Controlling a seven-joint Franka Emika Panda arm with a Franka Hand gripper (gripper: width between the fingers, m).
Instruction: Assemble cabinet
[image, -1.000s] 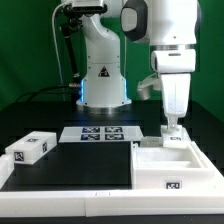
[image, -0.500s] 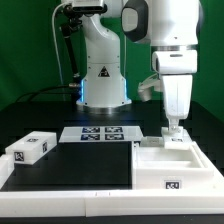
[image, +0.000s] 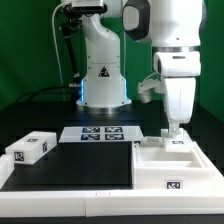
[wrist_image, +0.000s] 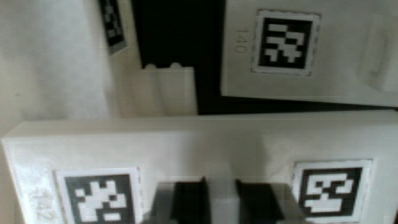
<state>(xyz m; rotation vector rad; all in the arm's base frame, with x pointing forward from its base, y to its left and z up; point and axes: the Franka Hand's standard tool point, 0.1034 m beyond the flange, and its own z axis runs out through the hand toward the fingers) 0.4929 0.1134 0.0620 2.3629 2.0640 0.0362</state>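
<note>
The white block (image: 30, 148) lies near the table's front-left corner and the marker board (image: 100, 133) mid-table, both unmoved. At the front-right corner, the gripper (image: 176, 131) has edged toward the right edge along the cabinet (image: 170, 168) rear wall, probably aligning. Its fingers (wrist_image: 185, 203) most likely pinch something thin. The table (image: 80, 165) is black, the backdrop (image: 25, 50) green.

We've got the marker board (image: 100, 134) mid-table (image: 70, 170), in front of the robot base (image: 103, 80). A small block (image: 30, 148) sits close beside it, toward the exterior view's left and nearer the front. The cabinet body (image: 170, 168) is at the exterior view's right, just beside the board. The gripper (image: 176, 130) hangs over its rear edge.
</note>
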